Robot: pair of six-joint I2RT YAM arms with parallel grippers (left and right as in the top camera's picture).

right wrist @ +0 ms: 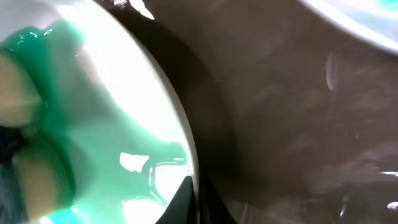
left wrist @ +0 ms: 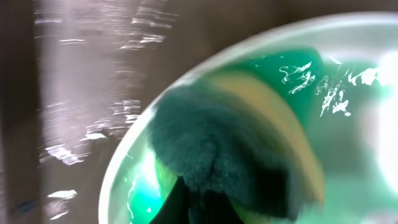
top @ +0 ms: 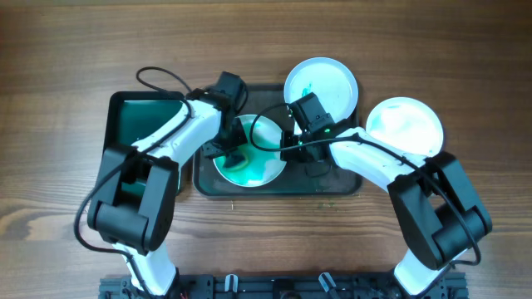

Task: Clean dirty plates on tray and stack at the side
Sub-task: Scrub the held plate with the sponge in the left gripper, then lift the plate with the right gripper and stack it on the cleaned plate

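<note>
A white plate [top: 259,166] flooded with teal-green liquid lies on the left part of the dark grey tray [top: 332,184]. My left gripper [top: 231,149] is shut on a dark green and yellow sponge [left wrist: 211,149] and presses it onto that plate [left wrist: 348,124]. My right gripper [right wrist: 198,200] is shut on the plate's right rim [right wrist: 180,124], one finger on each side. A second plate [top: 321,85] with small green marks lies at the tray's back edge. A third plate [top: 405,126] with a pale green film lies on the table to the right.
A smaller black tray [top: 141,124] with a green inside stands left of the big tray, under my left arm. The wooden table [top: 50,100] surrounds everything. The right wrist view shows bare wet tray floor [right wrist: 286,124] and another plate's edge [right wrist: 360,18].
</note>
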